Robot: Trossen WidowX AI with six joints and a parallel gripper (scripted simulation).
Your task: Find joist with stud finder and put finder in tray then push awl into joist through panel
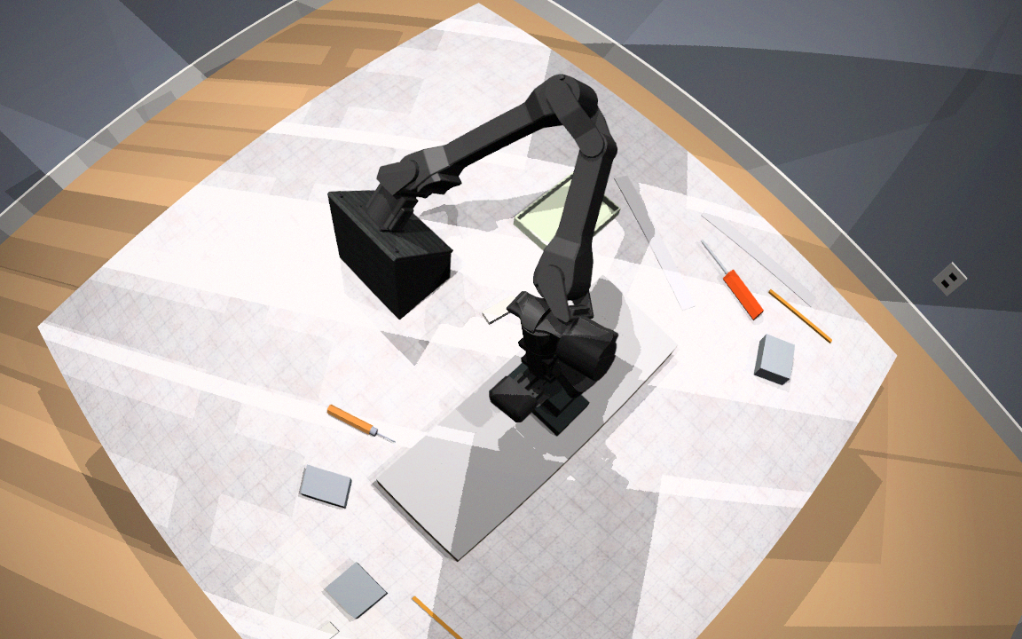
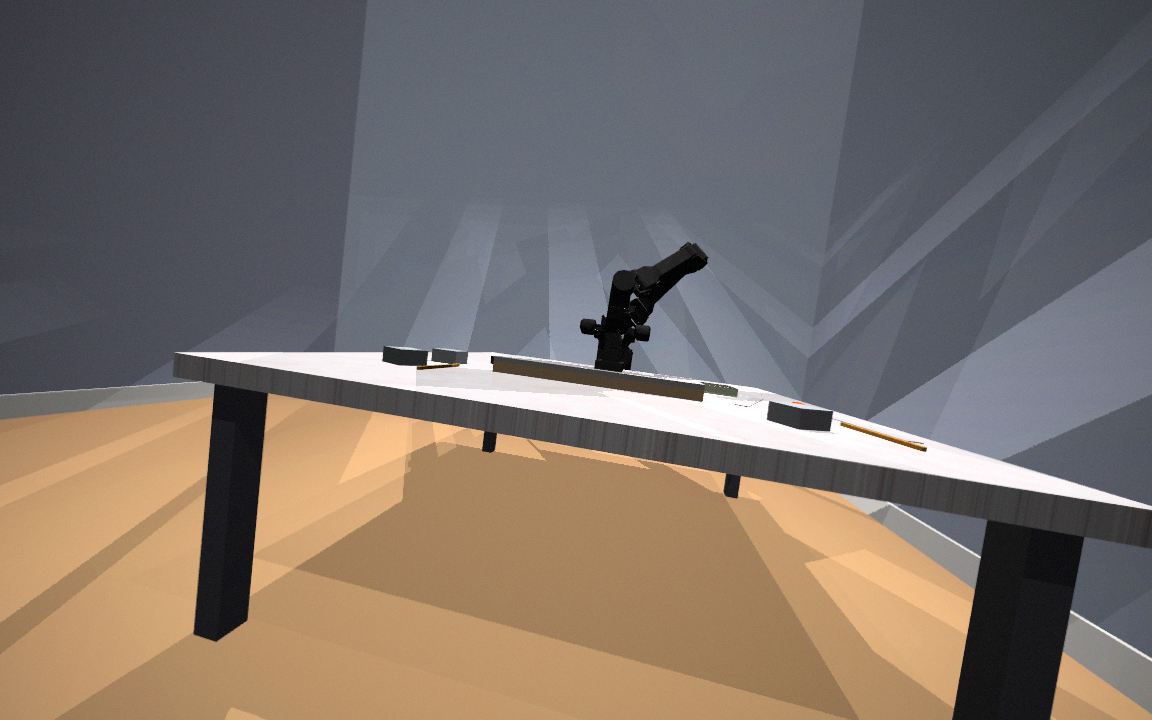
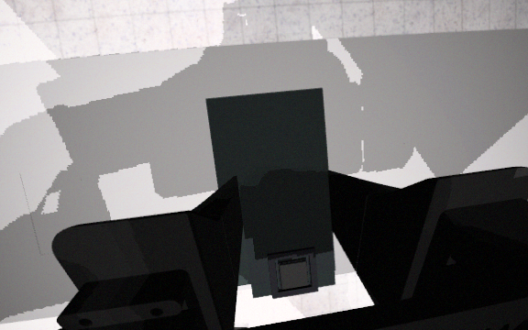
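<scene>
My gripper point(image 1: 548, 388) point(image 2: 613, 354) point(image 3: 275, 178) is shut on the dark stud finder point(image 1: 562, 416) point(image 3: 270, 137), one finger on each side. It holds the stud finder flat on or just over the middle of the grey floor panel point(image 1: 441, 494) point(image 2: 598, 378) point(image 3: 429, 69); a gap cannot be told. The stud finder's small square window point(image 3: 293, 274) is grey and unlit. The awl point(image 1: 351, 419), with an orange handle and thin spike, lies on the table just off the panel's left side. The pale green tray point(image 1: 548, 216) stands behind the panel, partly hidden by the arm. The joist is hidden.
A red screwdriver point(image 1: 742, 295), a pencil point(image 1: 800, 316) and a grey block point(image 1: 774, 358) lie at the right. Two grey blocks point(image 1: 326, 486) point(image 1: 356, 590) and another pencil point(image 1: 435, 616) lie at the front left. Flat strips point(image 1: 654, 242) lie right of the tray.
</scene>
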